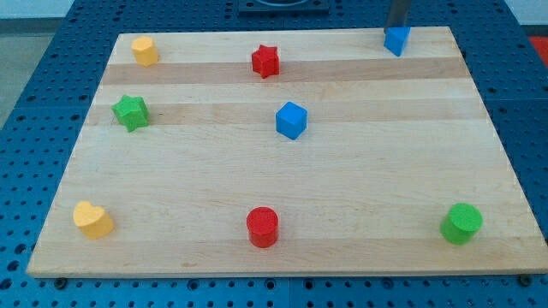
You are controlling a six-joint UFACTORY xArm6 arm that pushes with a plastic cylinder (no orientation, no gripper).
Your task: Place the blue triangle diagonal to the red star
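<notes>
The blue triangle (395, 41) lies near the board's top edge, right of centre. My tip (397, 28) stands right at the triangle's top side, touching or nearly touching it; the rod rises out of the view's top. The red star (266, 61) lies well to the left of the triangle, slightly lower, near the top middle of the board.
A blue cube (291, 120) sits below and right of the red star. A yellow block (145, 50) is at the top left, a green star (130, 112) at the left, a yellow heart (92, 220) at the bottom left, a red cylinder (262, 227) at the bottom middle, a green cylinder (461, 223) at the bottom right.
</notes>
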